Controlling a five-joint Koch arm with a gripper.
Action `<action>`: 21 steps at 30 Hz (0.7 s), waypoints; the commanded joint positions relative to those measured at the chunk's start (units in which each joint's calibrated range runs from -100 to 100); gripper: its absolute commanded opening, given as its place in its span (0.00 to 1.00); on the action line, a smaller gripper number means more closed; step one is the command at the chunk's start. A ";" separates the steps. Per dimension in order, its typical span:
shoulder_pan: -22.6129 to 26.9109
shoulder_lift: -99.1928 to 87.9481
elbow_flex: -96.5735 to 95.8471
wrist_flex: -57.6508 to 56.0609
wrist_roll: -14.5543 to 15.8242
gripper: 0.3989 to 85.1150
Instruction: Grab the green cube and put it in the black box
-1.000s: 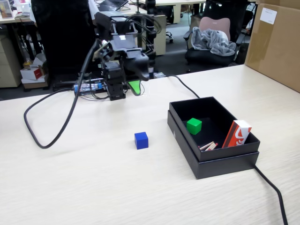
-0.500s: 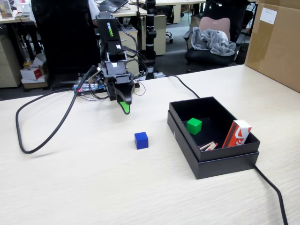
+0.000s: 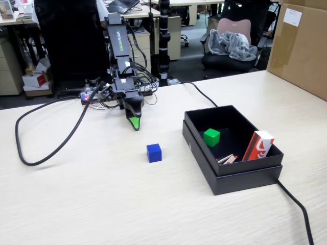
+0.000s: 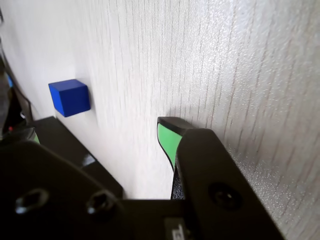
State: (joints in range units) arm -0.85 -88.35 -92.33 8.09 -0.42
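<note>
The green cube (image 3: 211,137) lies inside the black box (image 3: 240,179), near the box's left wall in the fixed view, and nothing touches it. My gripper (image 3: 135,124) is far to the left of the box, pointing down with its green tip close to the table near the arm's base. In the wrist view the gripper (image 4: 100,131) shows one green-padded finger (image 4: 167,140) at the right. A second dark jaw rests against it, with nothing between the two, so the gripper is closed and empty. The wrist view shows a sliver of the green cube and part of the box.
A blue cube (image 3: 154,152) (image 4: 70,97) sits on the table between gripper and box. The box also holds a red-and-white pack (image 3: 258,145) and small sticks (image 3: 227,159). A black cable (image 3: 48,133) loops at left; another (image 3: 296,204) runs off the box's near right corner. A big brown carton (image 3: 301,48) stands at the back right.
</note>
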 commanded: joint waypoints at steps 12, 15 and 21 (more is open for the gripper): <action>-0.20 -1.90 -3.59 0.68 0.10 0.57; -0.24 -1.90 -3.59 0.68 0.05 0.57; -0.24 -1.90 -3.59 0.68 0.00 0.57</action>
State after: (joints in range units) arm -1.10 -90.42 -95.25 9.18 -0.42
